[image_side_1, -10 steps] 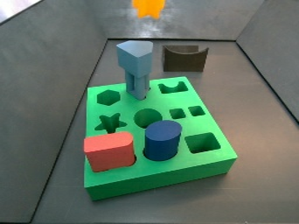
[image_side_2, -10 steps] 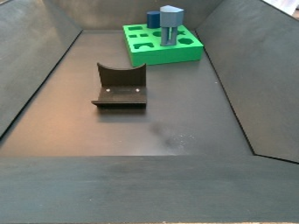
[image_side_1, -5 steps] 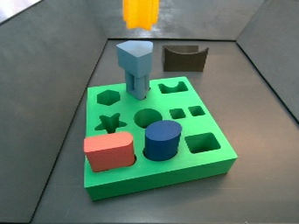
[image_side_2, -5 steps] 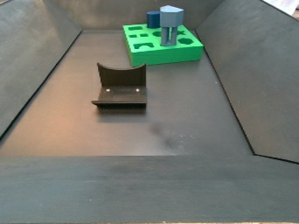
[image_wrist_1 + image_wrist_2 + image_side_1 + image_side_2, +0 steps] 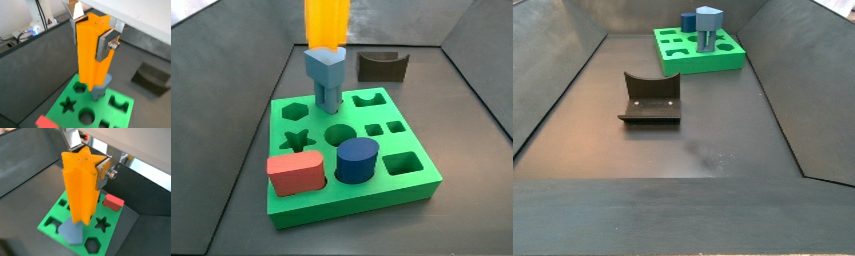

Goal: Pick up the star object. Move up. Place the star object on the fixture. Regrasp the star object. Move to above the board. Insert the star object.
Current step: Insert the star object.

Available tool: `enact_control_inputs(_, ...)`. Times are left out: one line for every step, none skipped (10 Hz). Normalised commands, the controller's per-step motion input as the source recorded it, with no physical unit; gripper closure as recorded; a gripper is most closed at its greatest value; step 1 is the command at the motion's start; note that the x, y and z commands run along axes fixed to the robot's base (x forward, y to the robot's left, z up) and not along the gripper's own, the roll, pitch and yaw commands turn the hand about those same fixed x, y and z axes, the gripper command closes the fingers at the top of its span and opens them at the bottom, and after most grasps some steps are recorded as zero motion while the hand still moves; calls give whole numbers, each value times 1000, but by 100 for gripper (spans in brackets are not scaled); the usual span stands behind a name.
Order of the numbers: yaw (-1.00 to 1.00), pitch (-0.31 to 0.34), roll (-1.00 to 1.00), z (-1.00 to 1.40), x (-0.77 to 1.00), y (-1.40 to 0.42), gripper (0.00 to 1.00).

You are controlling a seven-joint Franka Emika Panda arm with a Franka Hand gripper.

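Note:
The star object [image 5: 326, 22] is an orange prism held upright, hanging into a side view from above, over the far edge of the green board [image 5: 385, 196]. In both wrist views my gripper [image 5: 90, 42] [image 5: 87, 165] is shut on the star object [image 5: 90, 60] [image 5: 80, 193], with silver fingers [image 5: 107, 44] [image 5: 103, 172] clamping its upper part. The board's star cut-out [image 5: 297, 140] [image 5: 67, 105] [image 5: 101, 224] is open. The fixture [image 5: 382, 66] [image 5: 649, 100] [image 5: 152, 80] stands on the floor beyond the board, with nothing on it. My gripper is out of frame in both side views.
A tall light-blue peg [image 5: 325, 75] [image 5: 710, 25] stands in the board just below the star object. A red block [image 5: 294, 173] [image 5: 113, 203] and a dark blue cylinder [image 5: 357, 160] sit in the board's near side. Grey walls enclose the floor.
The star object has come down further into the side view, from a small tip at the top edge to a long piece just above the light-blue peg.

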Motion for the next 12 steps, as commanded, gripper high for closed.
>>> enact_control_inputs(-754,-127,-86,-203,0,-366,100)
enact_control_inputs(-791,-127,-91,-194,0,-320,100)
enact_control_inputs(-869,-131,-96,-237,0,-223,100)
enact_control_inputs(-969,-73,-107,-311,0,-57,100)
enact_control_inputs(-860,-3,-86,-380,-120,-46,100)
enact_control_inputs(-786,0,-40,-429,-274,0,100)
enact_control_inputs(-771,0,-24,-437,-286,0,100)
enact_control_inputs(-766,0,-40,-457,-229,-66,100)
enact_control_inputs(-511,43,-20,-320,-306,-280,100)
enact_control_inputs(-243,84,4,-169,-29,-254,100)
enact_control_inputs(0,0,0,-129,0,-57,100)
enact_control_inputs(0,0,0,-460,0,0,100)
